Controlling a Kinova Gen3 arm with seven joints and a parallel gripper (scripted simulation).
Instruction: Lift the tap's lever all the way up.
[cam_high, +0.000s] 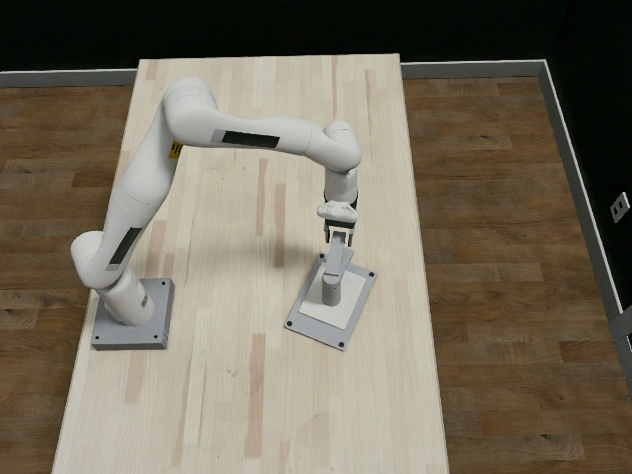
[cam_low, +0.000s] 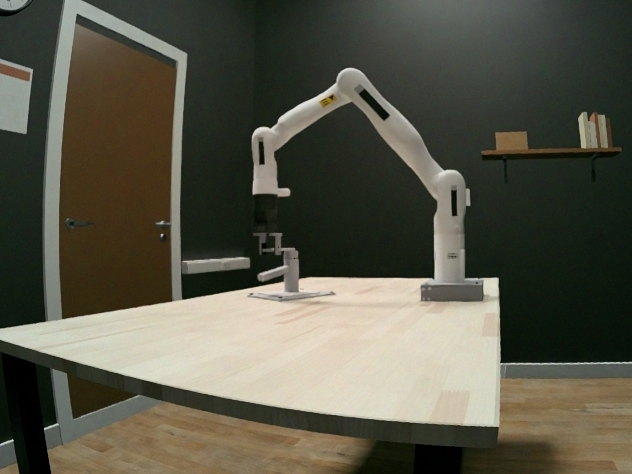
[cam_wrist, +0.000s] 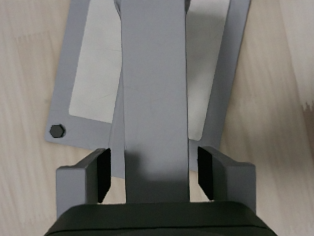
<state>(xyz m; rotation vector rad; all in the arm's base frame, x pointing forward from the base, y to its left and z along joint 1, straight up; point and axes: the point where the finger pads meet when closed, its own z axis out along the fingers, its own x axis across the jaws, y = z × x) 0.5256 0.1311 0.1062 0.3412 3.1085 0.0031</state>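
A grey tap stands on a grey base plate (cam_high: 319, 329) (cam_low: 311, 296) (cam_wrist: 62, 100) at the right of the middle of the wooden table. Its upright column (cam_high: 329, 294) (cam_low: 291, 272) carries a flat grey lever (cam_high: 338, 260) (cam_low: 270, 274) (cam_wrist: 155, 95) that sticks out nearly level, away from the robot's base. My gripper (cam_high: 339, 237) (cam_low: 269, 248) (cam_wrist: 154, 166) is open and empty and points straight down over the lever's free end. In the wrist view one finger stands on each side of the lever with a gap on both sides. In the side view the fingertips are down at the lever's height.
The arm's base block (cam_high: 132, 331) (cam_low: 451, 289) is bolted to the table's left side. The table's right edge (cam_high: 418, 244) runs close beside the tap's plate. A door and a wall shelf (cam_low: 551, 151) stand well away from the table.
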